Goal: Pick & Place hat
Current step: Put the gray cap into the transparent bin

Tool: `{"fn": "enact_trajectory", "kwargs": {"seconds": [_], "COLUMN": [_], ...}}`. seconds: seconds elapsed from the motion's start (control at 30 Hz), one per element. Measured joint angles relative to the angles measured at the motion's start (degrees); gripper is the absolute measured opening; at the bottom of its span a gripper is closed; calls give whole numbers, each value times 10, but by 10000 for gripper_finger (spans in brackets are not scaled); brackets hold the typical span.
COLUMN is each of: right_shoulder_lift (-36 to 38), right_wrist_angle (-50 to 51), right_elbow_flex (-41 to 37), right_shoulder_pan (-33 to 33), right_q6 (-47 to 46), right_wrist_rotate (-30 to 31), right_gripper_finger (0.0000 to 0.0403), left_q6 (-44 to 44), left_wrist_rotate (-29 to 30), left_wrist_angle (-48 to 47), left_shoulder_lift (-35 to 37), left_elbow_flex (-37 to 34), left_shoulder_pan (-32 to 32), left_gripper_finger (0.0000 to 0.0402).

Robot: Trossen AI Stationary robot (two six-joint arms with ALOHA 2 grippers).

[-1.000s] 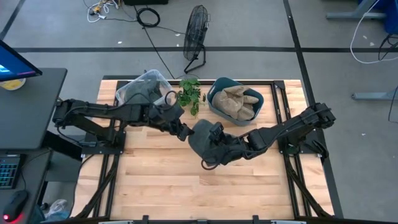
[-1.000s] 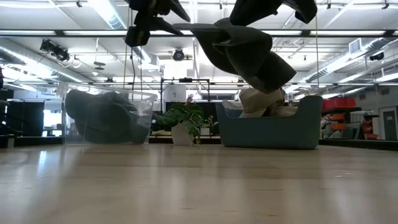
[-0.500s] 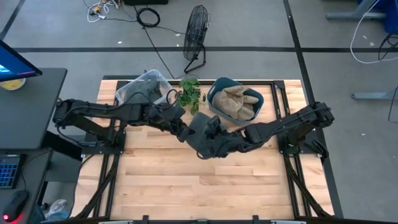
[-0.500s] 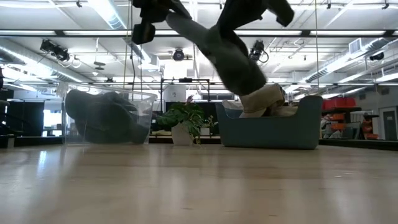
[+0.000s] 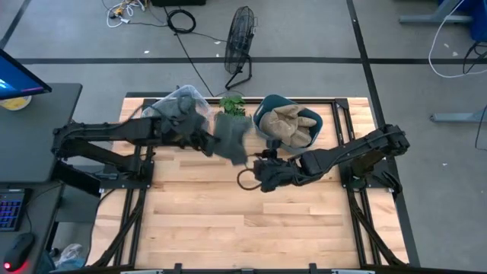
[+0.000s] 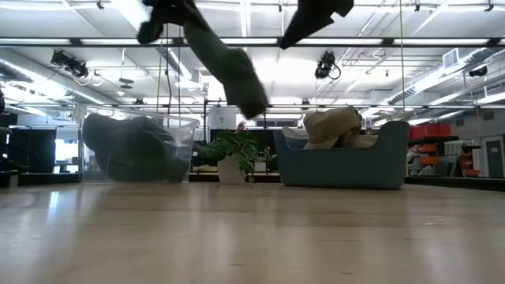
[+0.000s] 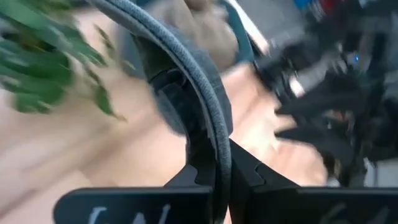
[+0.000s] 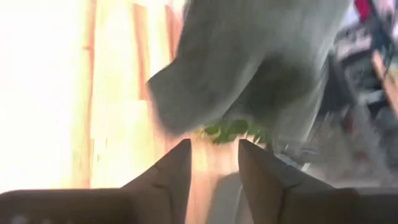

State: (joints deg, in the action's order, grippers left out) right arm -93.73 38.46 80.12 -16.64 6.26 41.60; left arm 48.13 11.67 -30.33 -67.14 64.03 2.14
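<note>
**A:** What is closest on the wooden table (image 5: 251,221)?

**B:** The front of it lies bare. Above its middle is the right gripper (image 5: 262,171), reaching in from the right side. Its two fingers (image 8: 171,177) stand a little apart with nothing between them.

**A:** And the hat?

**B:** The dark grey hat (image 5: 230,137) hangs in the air just left of that gripper, apart from it, over the back half of the table. The left gripper (image 5: 205,141) holds it: in the left wrist view its fingers are pinched together on the hat's rim.

**A:** What is behind?

**B:** Along the back edge, a clear bin (image 5: 176,108) with dark fabric inside on the left, a small green plant (image 5: 233,104) in the middle, and a blue tub (image 5: 285,122) of tan hats (image 5: 291,123) on the right. The held hat hangs near the plant.
</note>
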Motion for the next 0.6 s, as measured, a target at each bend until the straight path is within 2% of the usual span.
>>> {"fn": "enact_trajectory", "kwargs": {"seconds": [0.1, 0.2, 0.37, 0.6], "right_shoulder_lift": [0, 0, 0, 0], "right_wrist_angle": [17, 24, 22, 22], "right_elbow_flex": [0, 0, 0, 0], "right_shoulder_pan": [2, 3, 3, 6], "right_q6": [-84, -113, -106, -86], "right_wrist_rotate": [0, -2, -7, -7], "right_gripper_finger": [153, 170, 180, 173], "left_q6": [7, 0, -25, -28], "left_wrist_rotate": [60, 126, 201, 276], "left_wrist_angle": [-30, -31, -55, -218], "left_shoulder_lift": [46, 91, 146, 173], "left_elbow_flex": [0, 0, 0, 0], "left_shoulder_pan": [13, 28, 54, 82], "left_gripper_finger": [16, 15, 12, 12]}}
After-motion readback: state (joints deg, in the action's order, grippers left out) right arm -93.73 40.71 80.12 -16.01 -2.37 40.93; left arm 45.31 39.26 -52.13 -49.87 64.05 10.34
